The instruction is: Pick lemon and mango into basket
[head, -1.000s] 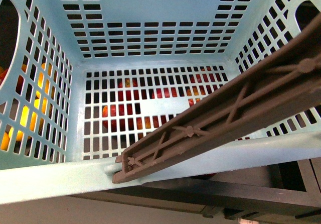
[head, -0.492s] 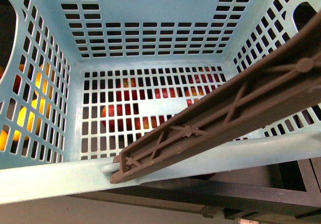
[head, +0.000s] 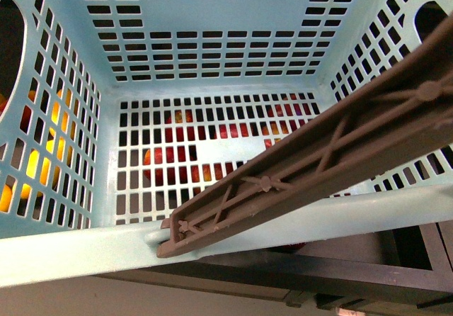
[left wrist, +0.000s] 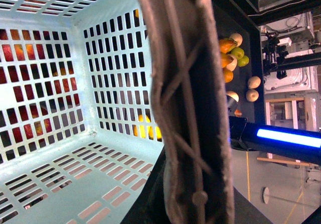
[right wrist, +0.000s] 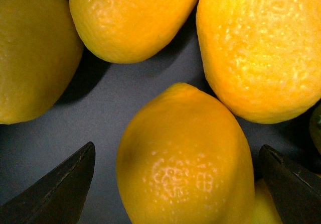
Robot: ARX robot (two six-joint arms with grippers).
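The light teal basket (head: pixel 212 25) fills the front view, seen from above and holding nothing. Its grey-brown ribbed handle (head: pixel 318 156) crosses from the near rim to the upper right. My left gripper (left wrist: pixel 195 204) is shut on this handle (left wrist: pixel 185 83); its jaws are mostly hidden behind it. My right gripper (right wrist: pixel 176 156) is open, with a black finger (right wrist: pixel 60 189) on each side of a roundish yellow-orange lemon (right wrist: pixel 185 158), close above it. I cannot tell a mango apart among the fruit.
Three more yellow-orange fruits (right wrist: pixel 135 18) lie around the lemon on a grey surface. Red fruits (head: pixel 170 164) and yellow fruits (head: pixel 35 164) show through the basket's slots. A black frame (head: pixel 396 259) sits below the near rim. Orange, green and tan fruits (left wrist: pixel 228 48) lie beyond the basket.
The basket has shifted very slightly in the front view. Nothing else has visibly changed.
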